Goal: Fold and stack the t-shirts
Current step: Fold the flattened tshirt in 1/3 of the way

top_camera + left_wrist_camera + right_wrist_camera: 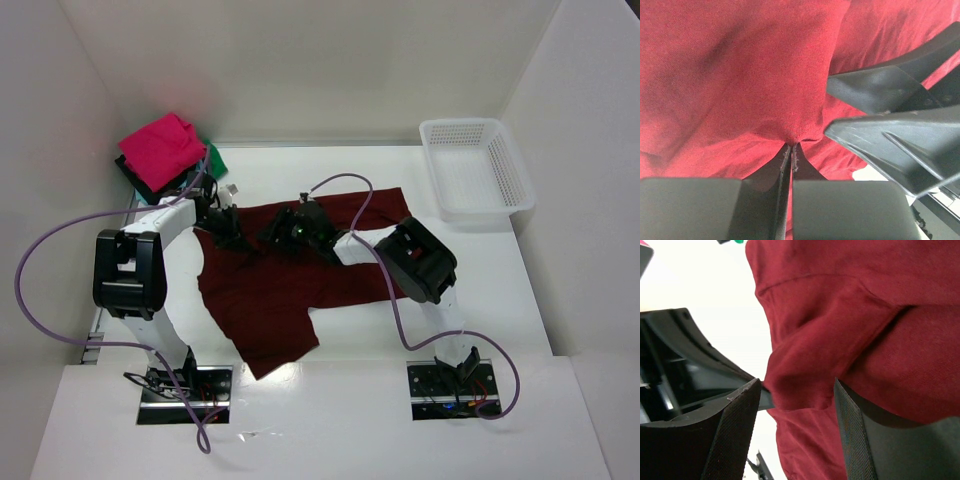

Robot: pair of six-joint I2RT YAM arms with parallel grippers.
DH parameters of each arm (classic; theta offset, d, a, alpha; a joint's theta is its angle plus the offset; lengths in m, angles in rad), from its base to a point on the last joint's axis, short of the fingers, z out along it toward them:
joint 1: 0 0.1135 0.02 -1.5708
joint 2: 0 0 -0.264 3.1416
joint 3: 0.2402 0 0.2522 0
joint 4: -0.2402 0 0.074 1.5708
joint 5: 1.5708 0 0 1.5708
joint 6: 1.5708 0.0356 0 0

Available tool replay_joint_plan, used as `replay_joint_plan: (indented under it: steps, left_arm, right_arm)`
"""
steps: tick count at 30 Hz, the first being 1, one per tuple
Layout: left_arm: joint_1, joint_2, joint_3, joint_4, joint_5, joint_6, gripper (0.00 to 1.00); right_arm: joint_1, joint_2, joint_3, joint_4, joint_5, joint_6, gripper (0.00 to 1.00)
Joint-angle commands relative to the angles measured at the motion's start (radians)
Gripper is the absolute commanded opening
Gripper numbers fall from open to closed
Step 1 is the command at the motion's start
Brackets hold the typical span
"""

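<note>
While the pink t-shirt (160, 145) tops the folded stack at the far left corner, a green t-shirt (215, 158) beneath it, you have one item outstanding: the maroon t-shirt (270, 290), lying unfolded across the middle of the table (300, 172). Left gripper (791, 147): pinched shut on a ridge of its cloth. Right gripper (795, 390): jaws parted astride a fold, not clamped.

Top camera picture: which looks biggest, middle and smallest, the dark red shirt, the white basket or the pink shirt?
1. maroon t-shirt, spread across the table
2. white mesh basket
3. folded pink t-shirt
</note>
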Motion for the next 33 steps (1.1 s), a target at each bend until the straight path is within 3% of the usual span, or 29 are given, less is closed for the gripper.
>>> replay_joint_plan:
  steps: [1,22,24,28,33]
  left_arm:
    - [0.014,-0.011,0.011,-0.012,0.042,0.021,0.02]
    - [0.032,-0.020,0.011,-0.012,0.143,0.012,0.02]
    - [0.032,-0.020,0.011,-0.012,0.153,0.021,0.02]
    - [0.032,-0.011,0.011,-0.012,0.153,0.021,0.02]
    - [0.032,-0.022,0.011,-0.021,0.116,0.021,0.02]
  right_arm:
    - [0.014,0.012,0.036,0.001,0.008,-0.002,0.66]
    - [0.043,0.065,0.042,0.024,0.005,0.046,0.67]
    - [0.043,0.065,0.042,0.024,0.014,0.046,0.64]
    - [0.043,0.044,0.022,0.015,0.043,0.046,0.44]
    - [0.043,0.025,0.011,0.004,0.084,0.046,0.26]
